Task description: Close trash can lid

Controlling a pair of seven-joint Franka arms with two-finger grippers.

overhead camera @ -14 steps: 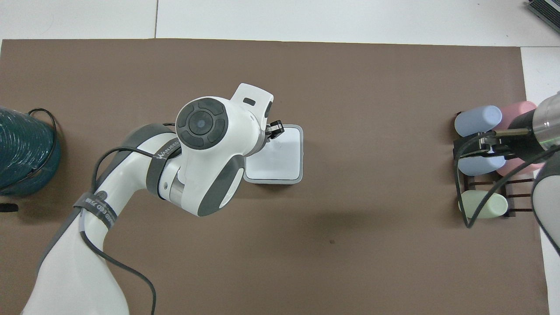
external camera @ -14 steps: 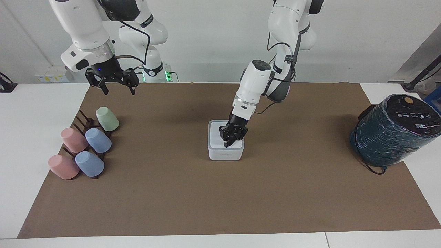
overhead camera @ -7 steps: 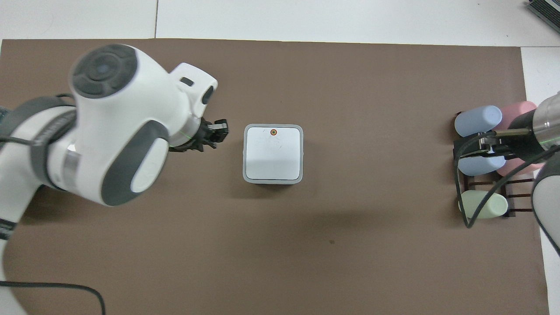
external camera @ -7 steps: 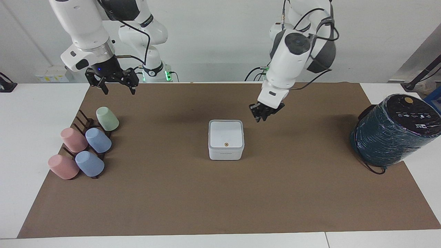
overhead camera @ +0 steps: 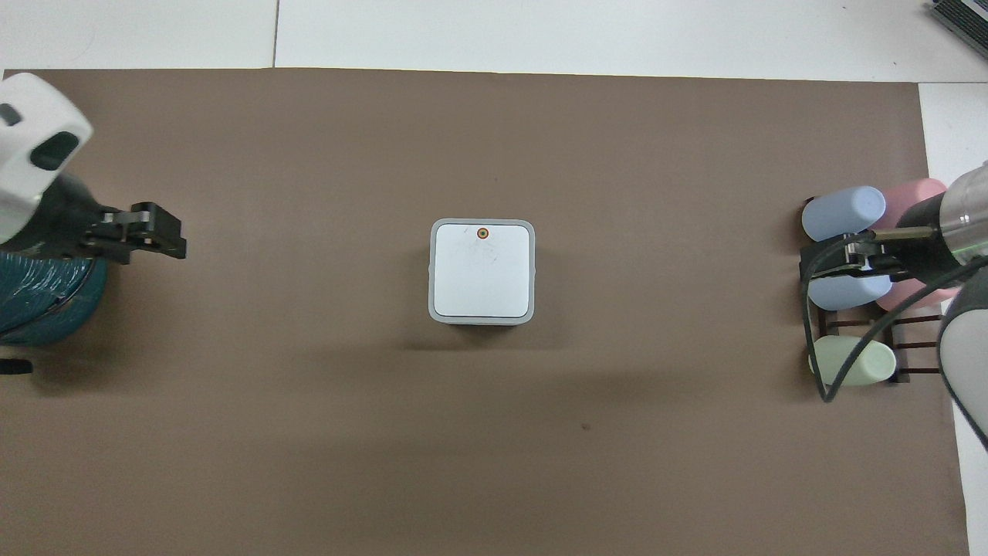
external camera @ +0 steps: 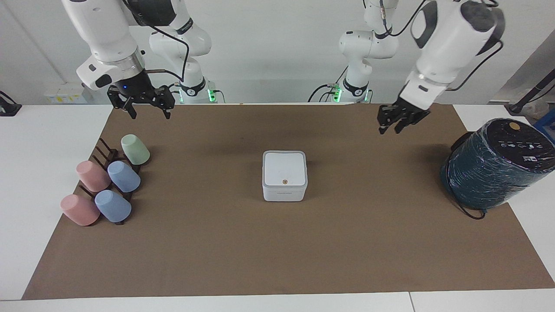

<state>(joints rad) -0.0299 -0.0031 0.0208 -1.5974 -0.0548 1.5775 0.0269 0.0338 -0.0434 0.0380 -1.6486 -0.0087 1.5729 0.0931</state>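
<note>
The small white trash can (external camera: 284, 195) stands in the middle of the brown mat. Its lid (external camera: 284, 169) lies flat and closed on it, orange dot up; it also shows in the overhead view (overhead camera: 482, 270). My left gripper (external camera: 389, 128) is open and empty, raised over the mat toward the left arm's end of the table, well apart from the can; in the overhead view the left gripper (overhead camera: 174, 239) sits beside the teal cylinder. My right gripper (external camera: 149, 115) is open and empty, waiting in the air over the cup rack.
A large dark teal cylinder (external camera: 494, 164) wrapped in plastic stands at the left arm's end of the table. A dark rack with several pastel cups (external camera: 108, 182) lies at the right arm's end. The brown mat (external camera: 277, 251) covers most of the white table.
My left gripper lifted off the lid and swung away toward the teal cylinder. The lid stays flat on the can. The right arm has not moved.
</note>
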